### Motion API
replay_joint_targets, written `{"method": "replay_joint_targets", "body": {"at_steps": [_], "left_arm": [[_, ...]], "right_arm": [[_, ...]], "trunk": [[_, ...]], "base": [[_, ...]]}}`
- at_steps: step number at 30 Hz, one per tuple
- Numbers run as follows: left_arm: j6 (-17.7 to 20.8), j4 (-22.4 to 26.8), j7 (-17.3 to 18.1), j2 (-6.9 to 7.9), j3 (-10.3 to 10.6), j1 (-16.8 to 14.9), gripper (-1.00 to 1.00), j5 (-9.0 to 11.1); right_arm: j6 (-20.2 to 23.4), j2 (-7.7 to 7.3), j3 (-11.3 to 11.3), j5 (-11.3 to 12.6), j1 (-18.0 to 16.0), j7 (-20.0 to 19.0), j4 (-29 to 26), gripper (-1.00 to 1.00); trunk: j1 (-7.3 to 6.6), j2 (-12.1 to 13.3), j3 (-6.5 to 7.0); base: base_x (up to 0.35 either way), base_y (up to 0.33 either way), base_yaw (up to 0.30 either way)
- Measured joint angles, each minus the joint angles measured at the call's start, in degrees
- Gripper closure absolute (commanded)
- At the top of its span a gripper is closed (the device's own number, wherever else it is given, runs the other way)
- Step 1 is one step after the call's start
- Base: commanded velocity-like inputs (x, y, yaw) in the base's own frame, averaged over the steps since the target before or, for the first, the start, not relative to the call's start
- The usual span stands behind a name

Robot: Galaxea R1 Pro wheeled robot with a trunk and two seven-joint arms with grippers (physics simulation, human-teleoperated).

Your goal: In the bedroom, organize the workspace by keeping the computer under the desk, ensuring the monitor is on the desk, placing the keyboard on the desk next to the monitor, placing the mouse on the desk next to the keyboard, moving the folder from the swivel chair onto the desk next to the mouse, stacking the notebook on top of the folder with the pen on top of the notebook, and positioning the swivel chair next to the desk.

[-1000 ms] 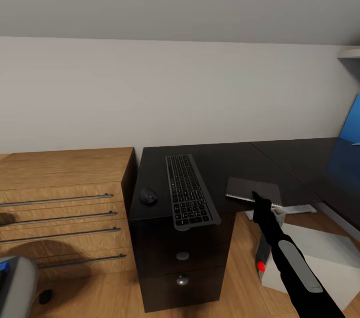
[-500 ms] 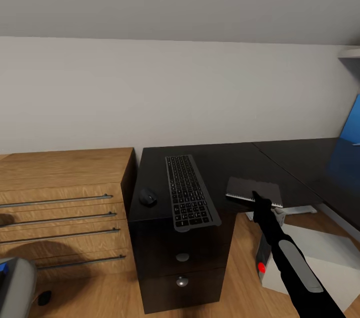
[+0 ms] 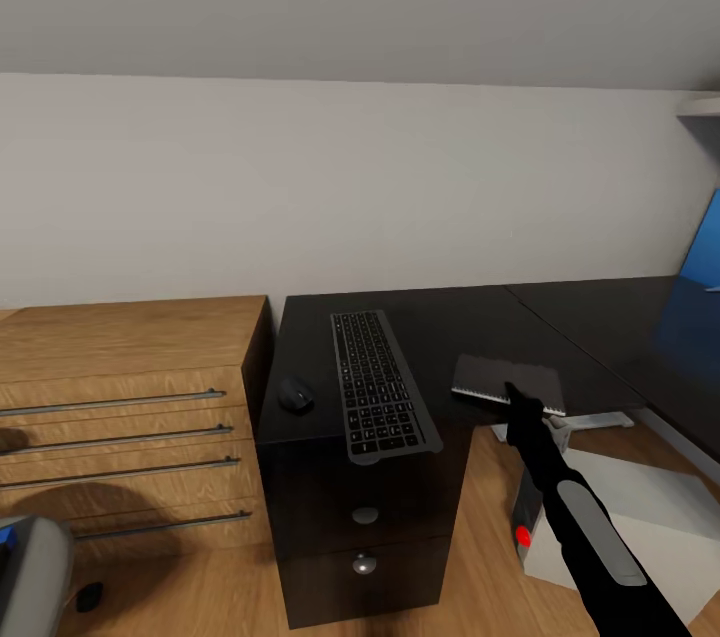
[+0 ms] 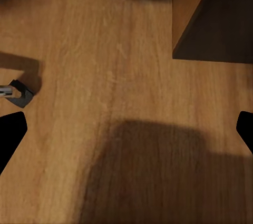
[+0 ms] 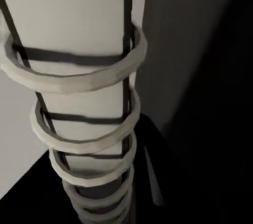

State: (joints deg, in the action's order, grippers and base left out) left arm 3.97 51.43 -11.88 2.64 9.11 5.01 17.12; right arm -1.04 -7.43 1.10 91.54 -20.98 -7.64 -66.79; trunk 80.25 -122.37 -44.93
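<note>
Here, left to right on the black table (image 3: 470, 317): mouse (image 3: 295, 393), keyboard (image 3: 380, 381), then the notebook (image 3: 505, 380), its spiral edge pinched by the right claw (image 3: 520, 404). Likely mid-placement; the folder should go down first. Left claw (image 4: 126, 129) spread above floor.

Three cameras: one high and wide, two close on the arms.

The head view looks forward and down from above onto the black worktop (image 3: 470, 317) against the grey wall. The left wrist view faces straight down at the wood floor (image 4: 105, 50), fairly near. The right wrist view sits very close to the notebook's (image 5: 79, 18) spiral rings; the notebook (image 3: 507, 382) also appears in the head view.
</note>
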Motion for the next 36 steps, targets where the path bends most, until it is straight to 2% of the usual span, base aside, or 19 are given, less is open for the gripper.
{"method": "replay_joint_targets", "body": {"at_steps": [21,36], "left_arm": [[0.0,0.0,0.0,0.0,0.0,0.0,-1.0,0.0],[0.0,0.0,0.1,0.0,0.0,0.0,-1.0,0.0]], "right_arm": [[0.0,0.0,0.0,0.0,0.0,0.0,0.0,-1.0],[-0.1,0.0,0.0,-0.1,0.0,-0.2,0.8,-1.0]], "trunk": [[0.0,0.0,0.0],[0.0,0.0,0.01]], "base": [[-0.002,0.0,0.0],[-0.065,0.0,0.0]]}}
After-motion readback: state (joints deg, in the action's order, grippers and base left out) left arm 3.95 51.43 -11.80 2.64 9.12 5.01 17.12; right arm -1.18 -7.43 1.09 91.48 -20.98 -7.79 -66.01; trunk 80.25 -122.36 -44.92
